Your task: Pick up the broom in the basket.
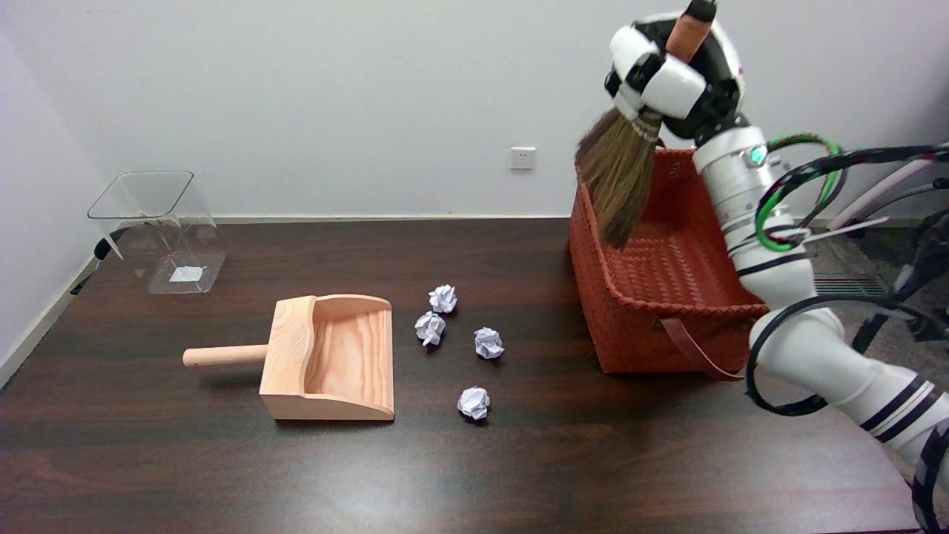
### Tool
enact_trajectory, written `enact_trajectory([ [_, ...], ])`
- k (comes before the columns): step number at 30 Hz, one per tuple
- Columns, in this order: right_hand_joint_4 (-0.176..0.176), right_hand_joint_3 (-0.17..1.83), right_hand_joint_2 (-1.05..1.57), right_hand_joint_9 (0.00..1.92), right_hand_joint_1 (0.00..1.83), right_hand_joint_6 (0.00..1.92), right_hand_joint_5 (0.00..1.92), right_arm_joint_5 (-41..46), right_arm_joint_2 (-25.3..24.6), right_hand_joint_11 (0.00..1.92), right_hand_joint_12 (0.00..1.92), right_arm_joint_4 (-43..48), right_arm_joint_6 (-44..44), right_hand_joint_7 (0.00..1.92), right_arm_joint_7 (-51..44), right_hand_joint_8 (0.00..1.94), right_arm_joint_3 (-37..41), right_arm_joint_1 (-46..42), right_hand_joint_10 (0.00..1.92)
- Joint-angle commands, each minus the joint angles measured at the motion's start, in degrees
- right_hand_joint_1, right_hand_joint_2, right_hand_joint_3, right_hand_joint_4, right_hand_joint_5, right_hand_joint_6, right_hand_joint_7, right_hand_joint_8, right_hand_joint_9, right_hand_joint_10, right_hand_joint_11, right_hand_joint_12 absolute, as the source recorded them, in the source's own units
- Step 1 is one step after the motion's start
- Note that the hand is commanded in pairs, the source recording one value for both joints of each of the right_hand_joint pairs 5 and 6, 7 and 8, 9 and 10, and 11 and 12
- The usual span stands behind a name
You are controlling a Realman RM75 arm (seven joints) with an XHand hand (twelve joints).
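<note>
Far left, at the table's [111, 475] back corner: clear plastic bin [159, 230], upright, a white label on its floor.

Left of centre: wooden dustpan [330, 360], flat on the dark tabletop, round handle toward the left, open mouth toward the right.

Centre: four crumpled paper balls [443, 298] [430, 327] [488, 343] [474, 403], loosely grouped just right of the dustpan, none touching another. On the back wall above them: white wall socket [523, 158].

Right of centre: red woven basket [630, 319], upright on the table, a strap handle hanging at its near right corner.

Above the basket's left rear corner: broom [621, 174], lifted clear of the basket floor, tilted, brown bristles downward with tips overlapping the left wall as seen from the camera, reddish handle end up through the top of the grip.

Upper right: right hand [671, 70], fingers wrapped tight around the broom handle just above the bristle binding. Below it, white arm with looped cables, entering from the lower right corner.
</note>
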Motion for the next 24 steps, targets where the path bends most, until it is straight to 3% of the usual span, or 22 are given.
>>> enact_trajectory([
  [1, 0.000, 1.23, 0.96, 1.92, 1.16, 1.92, 1.92, 2.15, 2.09, 1.82, 1.82, -11.55, -7.00, 1.92, -2.31, 1.92, 10.37, -0.56, 1.92],
  [6, 0.000, 1.25, 0.97, 1.92, 1.15, 1.92, 1.92, 5.43, 2.21, 1.82, 1.82, -11.38, -7.30, 1.92, -2.31, 1.92, 8.24, 0.62, 1.92],
  [16, 0.000, 1.26, 0.96, 1.92, 1.14, 1.92, 1.92, 6.76, 1.59, 1.82, 1.82, -10.92, -5.85, 1.92, -2.31, 1.92, -10.49, 1.36, 1.92],
  [24, 0.000, 1.25, 0.98, 1.92, 1.14, 1.92, 1.92, 6.74, -1.79, 1.82, 1.82, -6.95, -5.48, 1.92, -2.31, 1.92, -16.92, -0.52, 1.92],
])
